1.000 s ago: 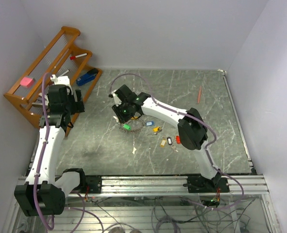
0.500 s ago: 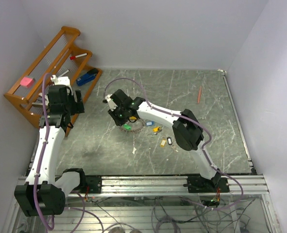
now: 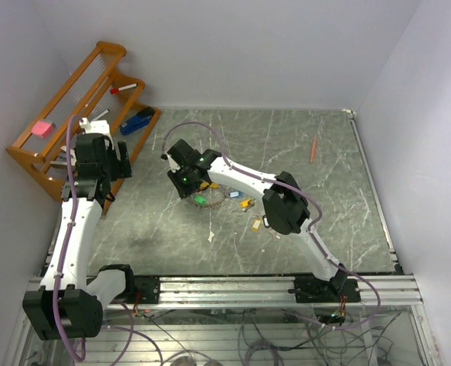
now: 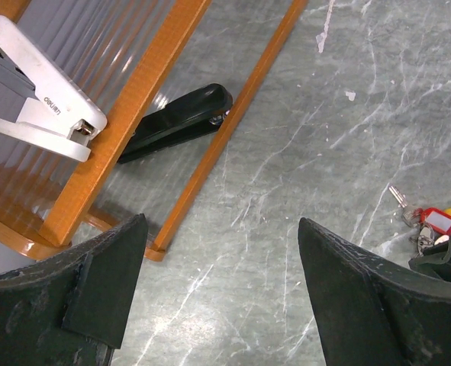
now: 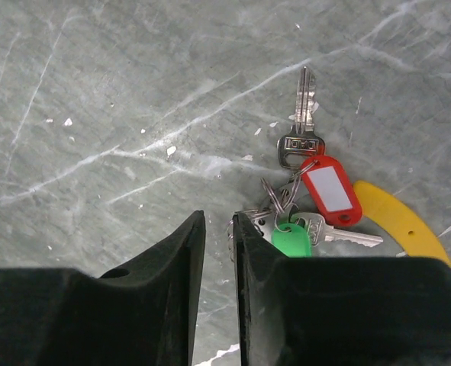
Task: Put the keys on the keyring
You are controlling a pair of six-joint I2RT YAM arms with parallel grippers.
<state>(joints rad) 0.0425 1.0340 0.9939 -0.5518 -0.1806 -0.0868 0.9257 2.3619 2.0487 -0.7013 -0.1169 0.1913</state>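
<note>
In the right wrist view a cluster of keys lies on the grey table: a red tag [image 5: 330,191], a green tag [image 5: 291,238], silvery keys [image 5: 301,126] and small rings. The keyring's orange-yellow band [image 5: 397,219] curves just right of them. My right gripper [image 5: 218,217] is just left of the cluster, its jaws almost together with only bare table in the slit. From above it [image 3: 185,180] hovers just left of the green tag [image 3: 199,200]. Loose keys with blue [image 3: 235,194] and yellow [image 3: 246,203] tags lie to the right. My left gripper [image 4: 219,229] is wide open and empty.
A wooden rack [image 3: 72,114] stands at the back left with a blue stapler [image 3: 137,120] and a pink block [image 3: 42,128]. A black stapler [image 4: 175,122] lies by its rail. A red pen [image 3: 313,149] lies at the back right. The right arm's elbow [image 3: 286,212] hangs over some loose keys.
My right gripper has shifted a little left and its elbow has swung left over the loose keys. The left arm has not moved.
</note>
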